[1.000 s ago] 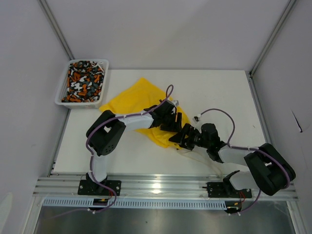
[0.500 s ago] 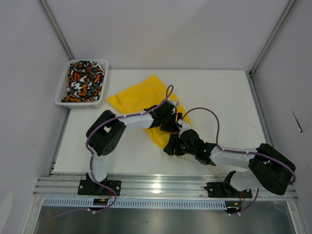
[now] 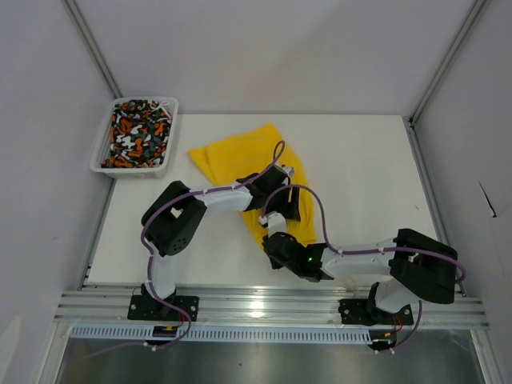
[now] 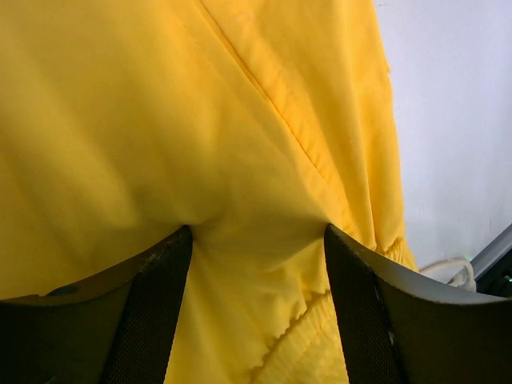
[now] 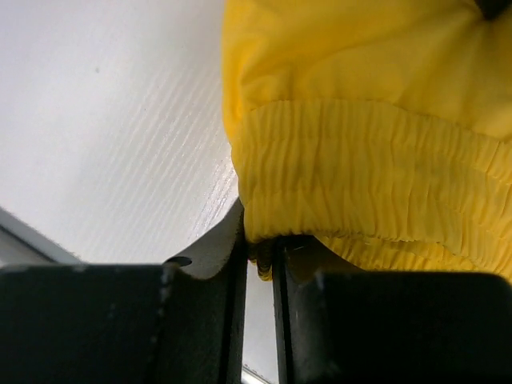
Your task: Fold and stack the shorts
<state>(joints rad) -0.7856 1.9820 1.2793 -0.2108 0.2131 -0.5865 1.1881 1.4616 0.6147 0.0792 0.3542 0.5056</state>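
Observation:
The yellow shorts (image 3: 240,154) lie spread on the white table, their elastic waistband toward the arms. My left gripper (image 3: 280,202) stands open and presses down on them; in the left wrist view its fingers (image 4: 152,312) straddle a pinch of yellow fabric (image 4: 240,144). My right gripper (image 3: 273,241) is at the near corner of the waistband. In the right wrist view the right gripper (image 5: 260,250) is shut on the gathered waistband edge (image 5: 368,184). The patterned shorts (image 3: 138,132) lie bunched in the basket at the back left.
The white mesh basket (image 3: 132,170) stands at the table's back left corner. Bare white table (image 3: 368,176) extends to the right of the yellow shorts. An aluminium rail (image 3: 264,302) runs along the near edge, with both arm bases on it.
My right gripper swung left and toward the near edge, reached the waistband corner and closed on it. The yellow shorts shifted to the right. My left gripper stayed open on the fabric.

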